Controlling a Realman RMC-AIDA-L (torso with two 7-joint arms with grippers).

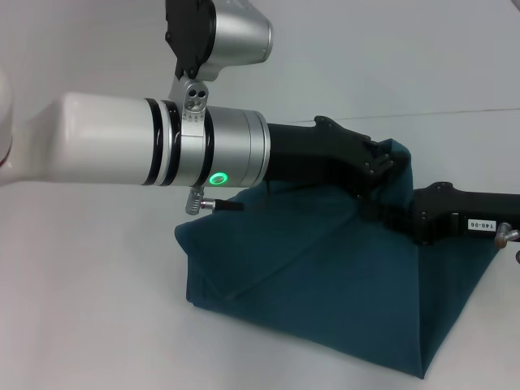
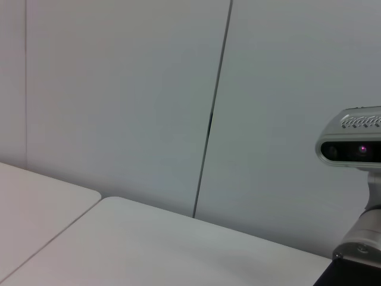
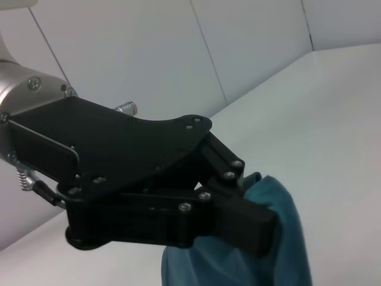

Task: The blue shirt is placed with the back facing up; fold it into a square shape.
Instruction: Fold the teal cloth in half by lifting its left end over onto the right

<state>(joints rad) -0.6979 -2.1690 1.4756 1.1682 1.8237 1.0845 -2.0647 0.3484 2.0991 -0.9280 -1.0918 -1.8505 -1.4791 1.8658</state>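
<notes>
Shirt partly folded on white table (image 1: 97,268), lifted at far right corner. From left in head view: left arm's white and silver forearm crosses frame, green ring light lit near wrist, black left gripper (image 1: 375,166) reaching right to raised far edge of the blue shirt (image 1: 325,284). Right wrist view shows this gripper close up, black fingers (image 3: 250,217) clamped on a bunched peak of teal cloth. Further right, right gripper (image 1: 382,213) comes in from right edge, black body with white label reading roughly "140-06", upside down. Its tips sit against cloth just below left gripper; cannot tell if its jaws are clenched or released, tips hidden by fabric and the other gripper.

Shirt lies centre-right of table, plain teal side showing, no lettering visible. Fabric tented up toward the two grippers, sloping down to a flat folded edge at near left; near right corner points toward camera. Long axis runs roughly diagonal, near left to far right. Left wrist view shows only table, wall panels (image 2: 119,89), and a grey camera unit (image 2: 351,146).
</notes>
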